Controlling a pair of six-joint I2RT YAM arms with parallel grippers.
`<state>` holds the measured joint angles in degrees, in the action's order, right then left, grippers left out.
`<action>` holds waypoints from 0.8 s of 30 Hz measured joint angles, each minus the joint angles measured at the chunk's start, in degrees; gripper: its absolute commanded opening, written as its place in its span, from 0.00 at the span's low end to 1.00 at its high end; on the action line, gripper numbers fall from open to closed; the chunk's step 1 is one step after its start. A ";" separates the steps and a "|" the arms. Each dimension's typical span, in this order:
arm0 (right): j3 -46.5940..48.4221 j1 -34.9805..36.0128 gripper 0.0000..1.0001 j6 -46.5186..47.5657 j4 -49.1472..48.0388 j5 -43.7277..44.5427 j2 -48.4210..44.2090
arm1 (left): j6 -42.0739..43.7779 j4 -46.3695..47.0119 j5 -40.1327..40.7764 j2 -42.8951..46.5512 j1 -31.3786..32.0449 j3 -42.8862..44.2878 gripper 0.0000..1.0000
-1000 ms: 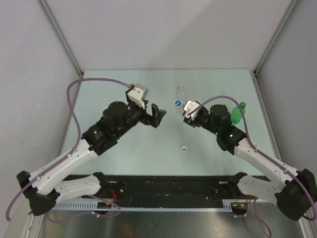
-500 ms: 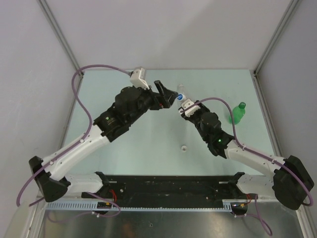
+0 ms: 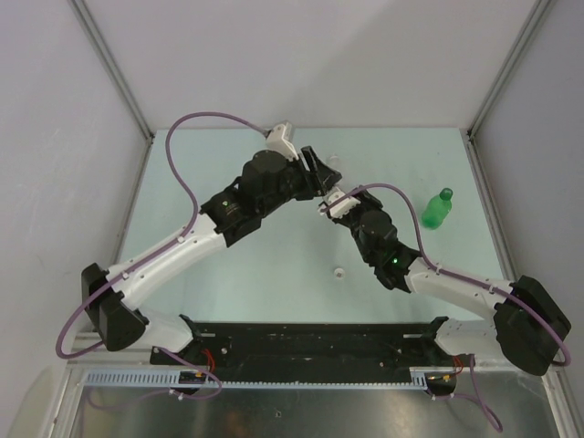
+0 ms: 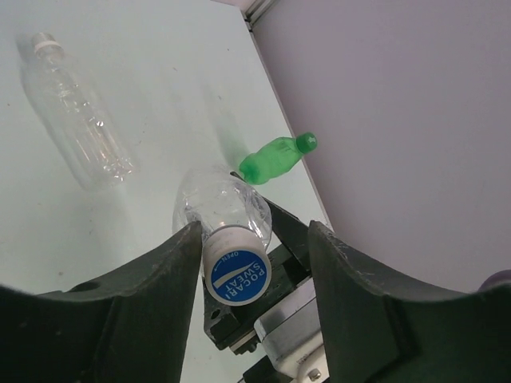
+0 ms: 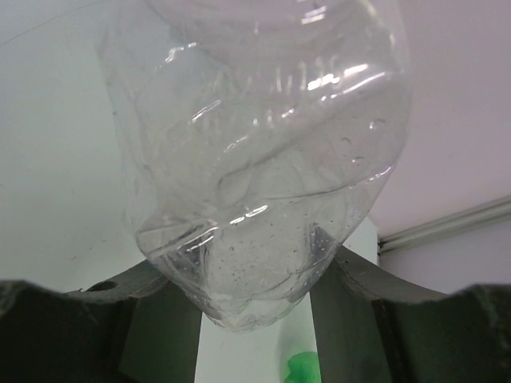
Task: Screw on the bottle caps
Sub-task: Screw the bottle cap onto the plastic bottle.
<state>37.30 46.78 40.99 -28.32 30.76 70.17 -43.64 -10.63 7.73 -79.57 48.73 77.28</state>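
Left pincer (image 4: 254, 239) stands released astride the white, blue-labelled cap (image 4: 237, 275), which faces it and sits close to one finger with a gap at the other. Right pincer (image 5: 247, 279) is clenched on the clear bottle (image 4: 219, 199), holding it off the tabletop (image 4: 160, 64), its long axis running straight on from the left pincer.

Bright, even light from above leaves only soft shadows. White glints streak the clear bottle (image 5: 255, 159), close and sharp

blue cap top (image 4: 237, 278), txt "POCARI SWEAT"
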 measured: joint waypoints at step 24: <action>-0.37 -4.81 0.00 -1.62 14.62 -19.43 -8.79 | 16.83 -4.13 -8.48 -0.52 0.07 2.40 0.00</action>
<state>36.93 41.98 39.38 -13.69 11.33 61.39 -26.81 -14.76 -0.75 -80.09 48.80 79.68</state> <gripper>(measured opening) 0.522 0.362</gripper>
